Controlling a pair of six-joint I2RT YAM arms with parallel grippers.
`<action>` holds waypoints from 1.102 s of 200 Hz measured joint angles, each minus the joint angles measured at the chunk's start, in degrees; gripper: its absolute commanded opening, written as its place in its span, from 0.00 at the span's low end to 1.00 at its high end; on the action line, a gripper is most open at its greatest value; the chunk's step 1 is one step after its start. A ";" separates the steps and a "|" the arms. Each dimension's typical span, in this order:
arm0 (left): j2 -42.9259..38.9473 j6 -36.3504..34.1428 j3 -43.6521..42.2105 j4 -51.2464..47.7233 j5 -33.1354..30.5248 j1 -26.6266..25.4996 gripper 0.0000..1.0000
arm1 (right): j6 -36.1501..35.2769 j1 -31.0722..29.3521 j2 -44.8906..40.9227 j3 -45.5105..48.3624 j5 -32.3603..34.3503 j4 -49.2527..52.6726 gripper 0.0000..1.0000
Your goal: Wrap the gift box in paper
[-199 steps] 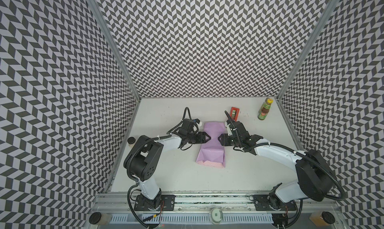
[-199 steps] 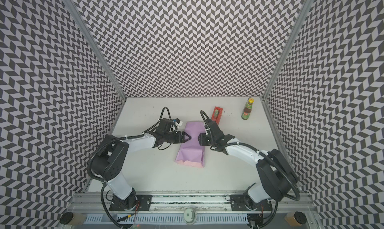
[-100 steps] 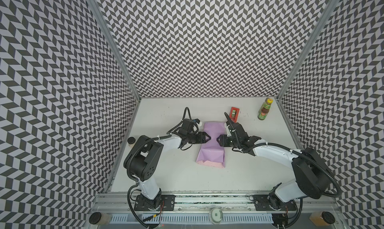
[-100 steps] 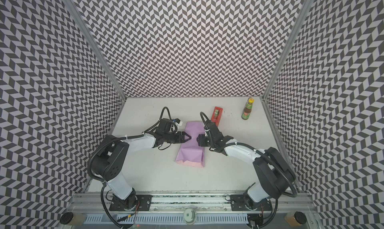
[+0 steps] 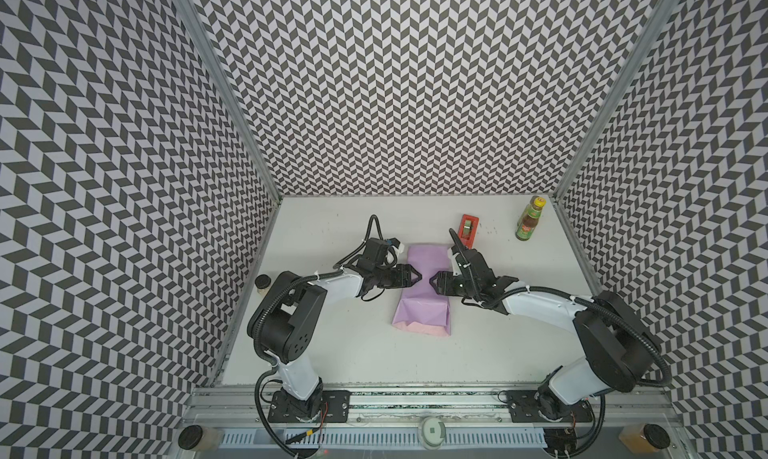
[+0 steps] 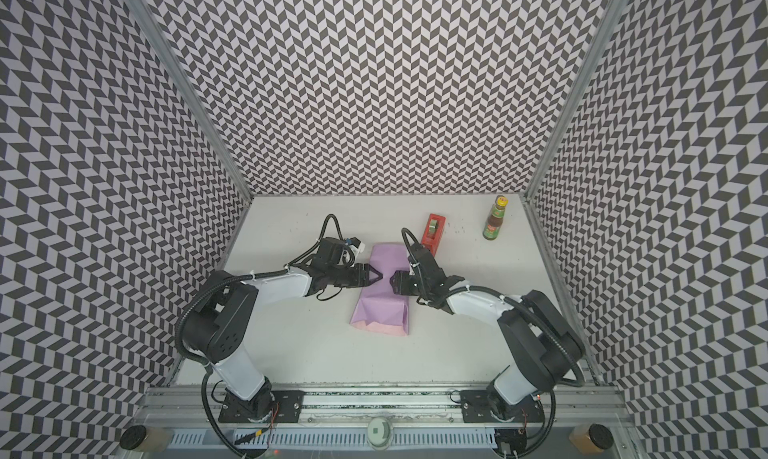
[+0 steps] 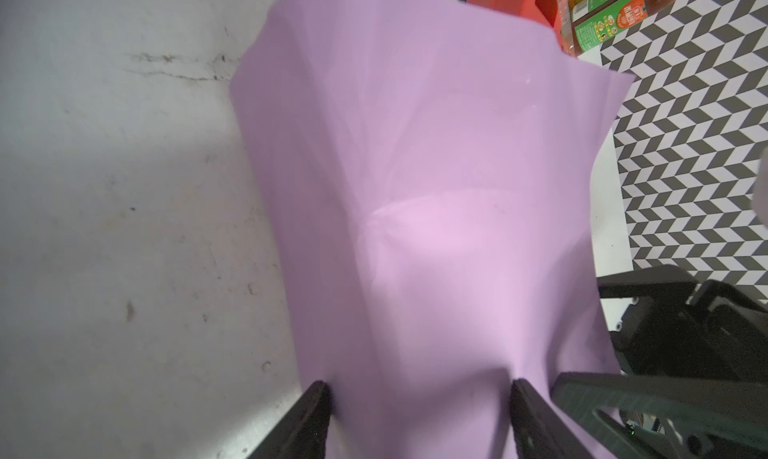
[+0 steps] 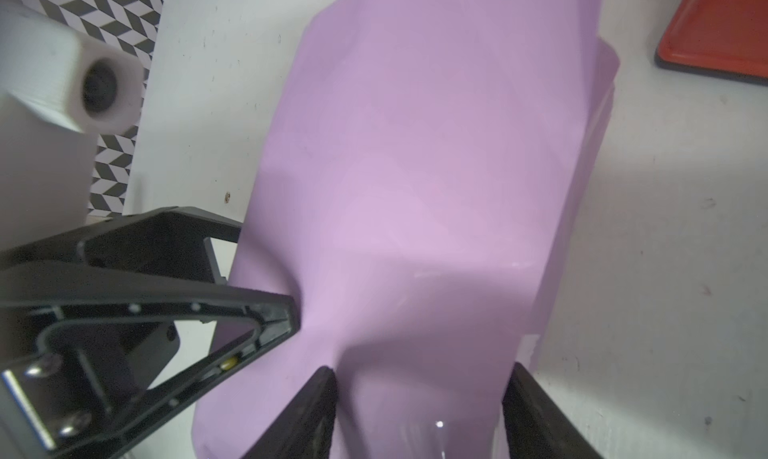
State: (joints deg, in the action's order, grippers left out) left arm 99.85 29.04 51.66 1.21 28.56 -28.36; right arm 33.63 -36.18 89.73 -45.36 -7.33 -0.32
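Note:
The paper lies folded into a long lilac parcel mid-table, with a pale pink strip at its near end. The gift box is hidden under it. My left gripper reaches in from the left, my right gripper from the right, tips almost meeting over the parcel's middle. In the left wrist view the left gripper is open, fingertips denting the paper. In the right wrist view the right gripper is open, its fingertips against the paper.
A red tape dispenser stands just behind the right gripper. A sauce bottle stands at the back right corner. A small jar sits by the left wall. Patterned walls close in three sides.
The right gripper's jaws have spread wider on the paper, and its arm has shifted slightly. The left gripper and the parcel have stayed where they were.

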 measured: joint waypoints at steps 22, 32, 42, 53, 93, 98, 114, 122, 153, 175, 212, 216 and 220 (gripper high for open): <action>0.00 0.00 0.00 0.00 -0.04 0.00 0.67 | 0.39 0.11 0.74 0.24 -0.46 -1.60 0.69; 0.00 0.00 0.00 -0.02 -0.07 0.00 0.67 | 0.63 0.33 1.07 0.35 -0.90 -2.32 0.70; 0.00 0.00 0.00 -0.02 -0.07 0.00 0.67 | 0.74 0.59 1.31 0.59 -1.51 -2.99 0.72; 0.00 0.00 0.00 -0.02 -0.09 0.00 0.67 | 1.05 0.92 1.55 0.85 -2.14 -3.78 0.73; 0.00 0.00 0.00 -0.02 -0.09 0.00 0.67 | 1.20 1.90 1.79 1.29 -4.11 -4.87 0.77; 0.00 0.00 0.00 -0.02 -0.09 0.00 0.67 | 1.09 1.97 1.75 1.29 -4.20 -4.81 0.77; 0.00 0.00 0.00 -0.02 -0.07 0.00 0.67 | 0.87 2.27 0.98 1.29 -4.17 -3.89 0.79; 0.00 0.00 0.00 -0.02 -0.07 0.00 0.67 | 0.66 2.36 0.24 1.31 -4.13 -3.15 0.80; 0.00 0.00 0.00 -0.02 -0.07 0.00 0.67 | -0.22 2.62 -3.30 1.29 -3.58 -0.96 0.79; 0.00 0.00 0.00 -0.02 -0.07 0.00 0.67 | -0.68 2.62 -4.00 1.16 -3.52 -0.70 0.76; 0.00 0.00 0.00 -0.02 -0.07 0.00 0.67 | -1.07 2.62 -4.00 0.81 -4.42 -0.28 0.72; 0.00 0.00 0.00 -0.02 -0.07 0.00 0.67 | -1.09 2.62 -3.98 0.81 -4.66 -0.28 0.72; 0.00 0.00 0.00 -0.02 -0.07 0.00 0.67 | -1.09 2.62 -3.93 0.79 -4.83 -0.28 0.72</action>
State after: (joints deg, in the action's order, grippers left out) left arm 99.85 29.04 51.66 1.19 28.49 -28.36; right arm 32.53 -33.56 85.80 -44.58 -12.16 -0.60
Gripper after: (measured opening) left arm 0.669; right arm 0.727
